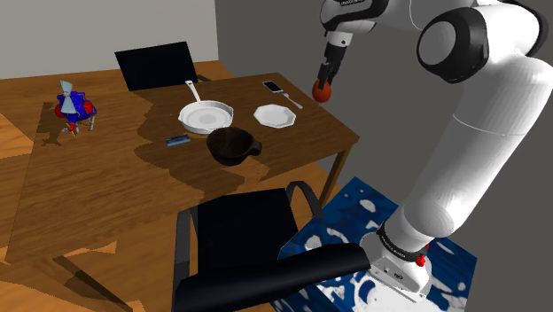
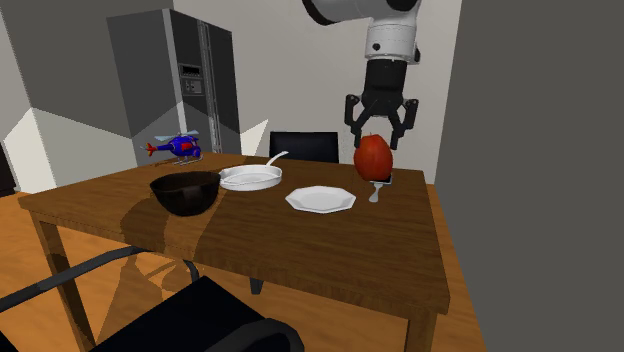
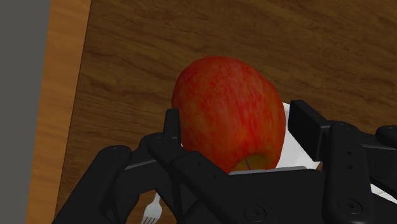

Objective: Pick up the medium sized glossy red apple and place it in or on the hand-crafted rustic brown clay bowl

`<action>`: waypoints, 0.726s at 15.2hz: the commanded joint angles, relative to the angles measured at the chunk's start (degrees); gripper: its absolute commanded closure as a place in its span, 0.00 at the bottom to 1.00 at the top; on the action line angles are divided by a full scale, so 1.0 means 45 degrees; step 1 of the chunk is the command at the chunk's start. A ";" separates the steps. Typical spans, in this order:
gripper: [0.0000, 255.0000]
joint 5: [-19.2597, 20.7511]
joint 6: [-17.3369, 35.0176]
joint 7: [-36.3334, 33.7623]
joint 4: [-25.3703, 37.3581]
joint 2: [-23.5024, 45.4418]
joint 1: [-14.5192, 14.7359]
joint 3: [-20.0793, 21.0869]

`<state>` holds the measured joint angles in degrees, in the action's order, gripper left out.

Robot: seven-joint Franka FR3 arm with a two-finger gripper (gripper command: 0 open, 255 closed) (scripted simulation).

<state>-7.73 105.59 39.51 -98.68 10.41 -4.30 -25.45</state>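
My gripper (image 2: 376, 138) pinches the red apple (image 2: 373, 158) between both fingers, lifted clear above the wooden table (image 1: 133, 186), over a fork (image 3: 150, 212). The dark bowl (image 1: 232, 146) stands upright and well apart, toward the shoulder view's left and lower down, beyond the white plate (image 1: 273, 115). I judge the carry must cross that plate, then descend. Grey walls and a fridge (image 2: 190, 80) close the room behind.

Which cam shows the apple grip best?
Wrist view: the apple looms large, clasped by the gripper. The second exterior view shows it whole but smaller, held above the table. The shoulder view shows a small red spot under the gripper.
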 commanded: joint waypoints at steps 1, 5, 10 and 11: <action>1.00 0.0044 -0.0314 -0.0061 0.0247 -0.0075 0.0014 -0.0002; 1.00 0.0085 -0.0979 -0.0119 0.0866 -0.0129 -0.0002 -0.0019; 1.00 0.0214 -0.1507 -0.0480 0.1179 -0.0396 0.0189 0.0075; 1.00 0.0320 -0.1442 -0.0804 0.0914 -0.0644 0.0397 0.0190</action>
<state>-6.63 99.24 36.99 -94.09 8.26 -3.17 -24.95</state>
